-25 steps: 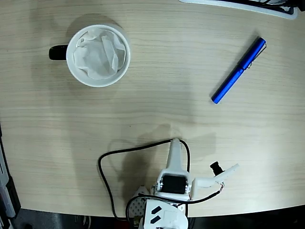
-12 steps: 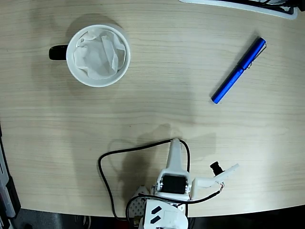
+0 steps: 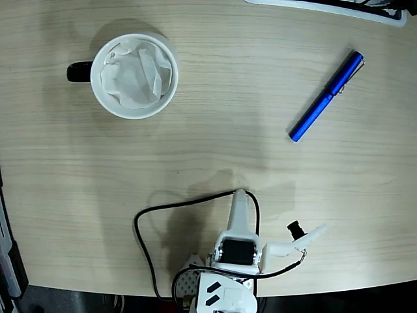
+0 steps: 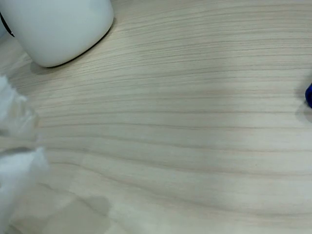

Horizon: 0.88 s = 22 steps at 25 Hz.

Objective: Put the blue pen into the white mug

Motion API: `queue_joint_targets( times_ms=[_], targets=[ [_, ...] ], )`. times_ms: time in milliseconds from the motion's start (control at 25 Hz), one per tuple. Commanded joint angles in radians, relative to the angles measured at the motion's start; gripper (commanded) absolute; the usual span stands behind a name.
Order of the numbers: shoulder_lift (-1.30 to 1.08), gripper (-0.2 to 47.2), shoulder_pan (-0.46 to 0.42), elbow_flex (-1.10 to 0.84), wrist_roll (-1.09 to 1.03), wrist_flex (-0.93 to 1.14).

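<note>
One glossy blue pen lies apart from the round white mug.

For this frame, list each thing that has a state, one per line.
blue pen: lying flat on the table, diagonal, not held.
white mug: upright, crumpled tissue inside, handle pointing left in the fixed view.
gripper: low near the arm's base, far from the pen, holding nothing, closed.
black cable: looped loosely on the table.

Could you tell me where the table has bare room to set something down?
The widest bare patch lies between the white mug and the blue pen, running down toward the arm. The strip below the mug is bare too. The bottom edge is crowded by the arm and its black cable.
</note>
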Motion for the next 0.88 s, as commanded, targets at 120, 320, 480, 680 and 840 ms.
queue_joint_targets(
  times_ms=[120,320,480,680,840],
  targets=[
    [0.067,0.0,-0.005,-0.005,-0.005,0.021],
    [0.043,0.0,0.020,-0.040,-0.032,-0.005],
    [-0.052,0.0,0.018,-0.123,-0.080,-0.064],
    [-0.322,0.0,0.025,-0.282,-0.150,-0.129],
    [-0.581,0.0,0.055,-0.476,-0.244,-0.129]
  ],
)
